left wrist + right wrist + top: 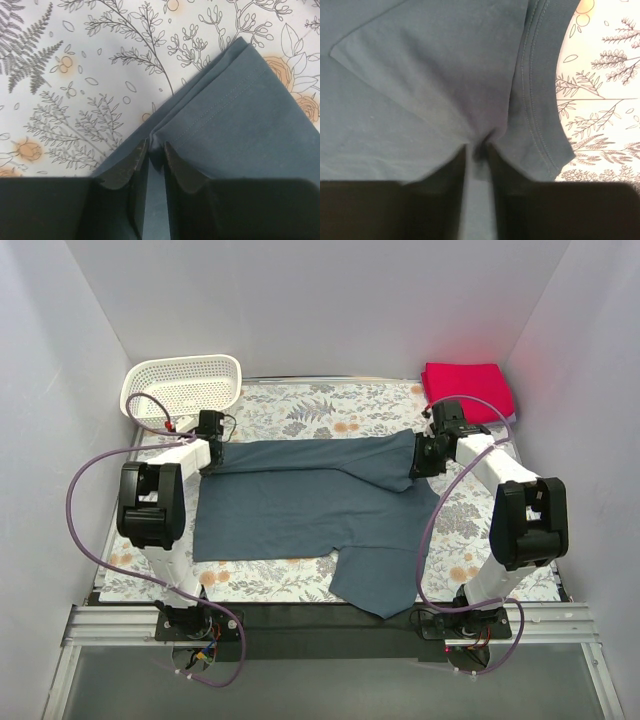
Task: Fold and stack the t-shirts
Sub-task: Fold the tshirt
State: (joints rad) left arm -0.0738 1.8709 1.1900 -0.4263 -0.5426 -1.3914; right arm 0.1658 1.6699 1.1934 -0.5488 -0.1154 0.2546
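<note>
Basket: a white plastic lattice basket [185, 365] sits at the far left corner, its near edge over the floral-printed table cover [330, 410]; only the top view takes it in.

Left gripper: the left gripper [214, 462] rests at the left end of the cloth; its own camera alone shows the dark fingers [131, 167] a narrow slit apart, with the folded cloth edge running into that slit and nipped there.

Shirt: the slate blue-grey t-shirt [300, 510] lies across the middle of the table between the two grippers, its far part doubled over the rest; one sleeve juts toward the near edge on the right; only the top view gives this whole outline.

Left wrist detail: stacked layers and a stitched hem of the slate blue-grey t-shirt [240, 115], ending in a corner on the print; too small to see from above.

Right gripper: the right gripper [420, 465] sits at the shirt's right end; in the wrist view its tips [477, 152] are almost together, and the cloth puckers into them beside the ribbed neckband, so it is pinched.

Red shirt: a bright red t-shirt [468, 385], folded square, lies at the far right corner, well apart from the blue one; seen from above only.
</note>
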